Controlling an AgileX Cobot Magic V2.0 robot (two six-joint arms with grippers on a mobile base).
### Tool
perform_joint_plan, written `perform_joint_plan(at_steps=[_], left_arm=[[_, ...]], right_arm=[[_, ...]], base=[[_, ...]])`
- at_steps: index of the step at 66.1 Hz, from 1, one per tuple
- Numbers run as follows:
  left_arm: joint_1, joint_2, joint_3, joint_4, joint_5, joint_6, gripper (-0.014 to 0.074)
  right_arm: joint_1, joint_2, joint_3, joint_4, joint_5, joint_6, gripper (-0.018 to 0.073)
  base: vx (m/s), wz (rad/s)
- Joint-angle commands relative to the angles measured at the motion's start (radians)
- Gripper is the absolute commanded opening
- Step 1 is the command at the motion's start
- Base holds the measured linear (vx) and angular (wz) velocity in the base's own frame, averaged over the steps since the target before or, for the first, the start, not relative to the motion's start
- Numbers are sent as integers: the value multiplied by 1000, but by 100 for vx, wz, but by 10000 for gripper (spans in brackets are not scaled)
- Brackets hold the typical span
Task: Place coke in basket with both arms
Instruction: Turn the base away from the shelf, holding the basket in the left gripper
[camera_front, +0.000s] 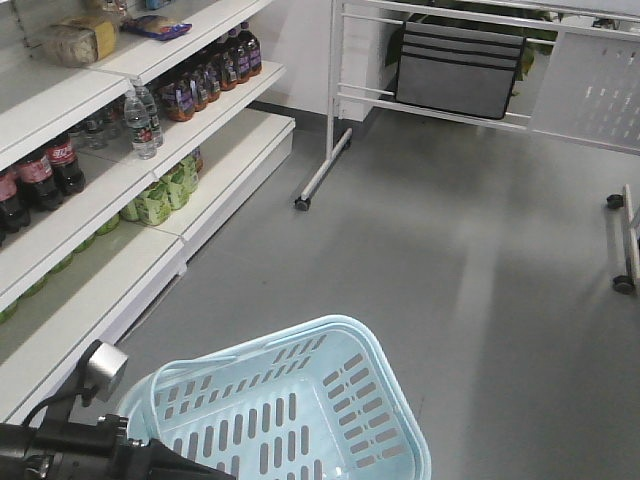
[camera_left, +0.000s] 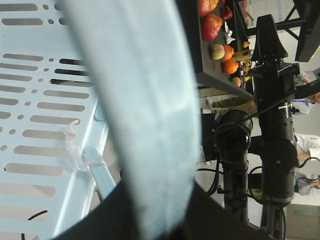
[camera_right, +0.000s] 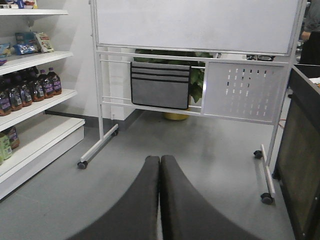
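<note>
Basket (camera_front: 300, 400): pale blue plastic with rows of vertical slots in the walls and a rounded rim. We see it at the lower centre of the front view, tilted, mouth up and open, with nothing visible inside.

Left arm (camera_front: 70, 450): black, at the basket's near-left corner, with a grey round-headed part (camera_front: 104, 368) above it.

Left gripper (camera_left: 162, 217): dark fingers sit on both sides of the blurred blue handle (camera_left: 145, 110), which we read as a grip.

Right gripper (camera_right: 160, 190): black fingers pressed together with nothing between them, held over the floor.
</note>
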Motion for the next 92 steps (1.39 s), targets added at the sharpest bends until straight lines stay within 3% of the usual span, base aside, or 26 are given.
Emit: perform_joint_plan(at_steps=[1,92], left_arm=[[-7,-24,-20,-75,76,13,-7],[-7,-24,-20,-75,76,13,-7]], right_arm=[[-8,-14,8,-8,-66,-4,-10],[-8,-14,8,-8,-66,-4,-10]], base=[[-5,-24],[-4,-31]])
